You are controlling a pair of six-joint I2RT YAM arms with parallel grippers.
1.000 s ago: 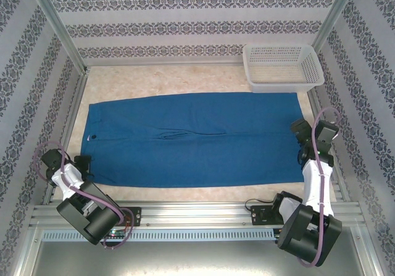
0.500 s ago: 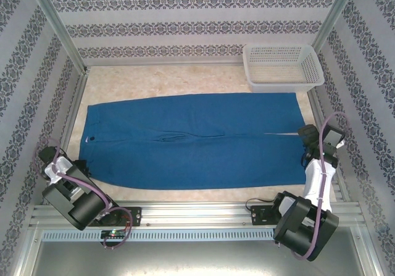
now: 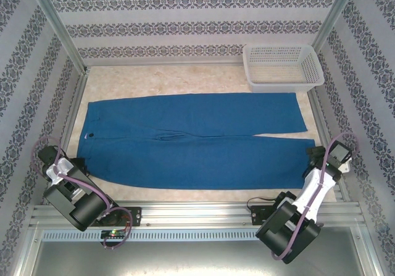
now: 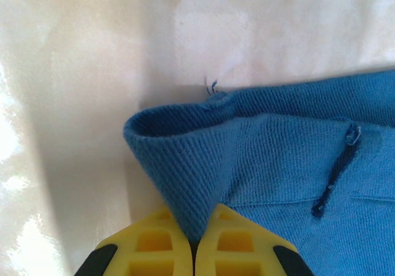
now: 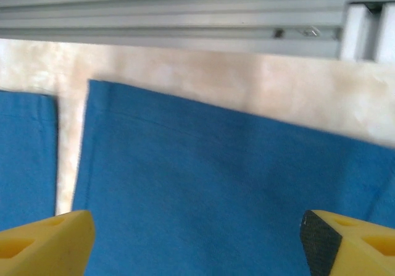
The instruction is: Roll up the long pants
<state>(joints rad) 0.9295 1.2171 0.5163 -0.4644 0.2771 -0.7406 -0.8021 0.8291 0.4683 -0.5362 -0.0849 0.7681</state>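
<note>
Black-and-white arms [image 3: 313, 191] trail purple cables [image 3: 350, 141]; yellow pincer fingers [image 4: 154, 251] carry black pads [image 5: 320, 234].

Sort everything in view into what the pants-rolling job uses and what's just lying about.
In use: long pants; left fingers, shut on the waistband corner; right fingers, open over the leg ends.
Lying about: white mesh basket.

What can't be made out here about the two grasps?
Left wrist view: how deep the long pants corner sits in the shut left end effector; its own fingers hide it.
Right wrist view: whether the open right end effector touches the pants; the view doesn't show how high its fingertips are.
Top view: small mark at the waistband, too small to identify.
</note>
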